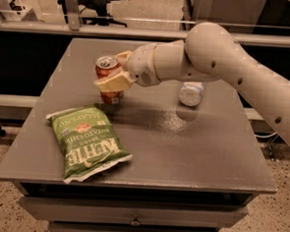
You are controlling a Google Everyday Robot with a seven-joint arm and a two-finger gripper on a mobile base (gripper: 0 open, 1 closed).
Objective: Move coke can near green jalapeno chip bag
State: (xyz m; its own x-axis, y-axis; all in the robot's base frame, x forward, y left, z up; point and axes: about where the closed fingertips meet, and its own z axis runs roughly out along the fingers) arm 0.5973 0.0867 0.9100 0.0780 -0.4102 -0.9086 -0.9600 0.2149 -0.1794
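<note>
The coke can (108, 72) is a small red-orange can with a silver top, upright near the middle left of the grey table (197, 146). My gripper (113, 76) is opening to let go of the can, its cream fingers (110, 83) still around its middle. The can's base is at or just above the tabletop. The green jalapeno chip bag (88, 142) lies flat at the front left, just in front of the can, a small gap between them. My arm reaches in from the right.
A clear plastic bottle with a white label (191, 92) lies on the table right of the can, partly behind my arm. The table's front edge has a drawer (136, 218) below it. A railing runs behind the table.
</note>
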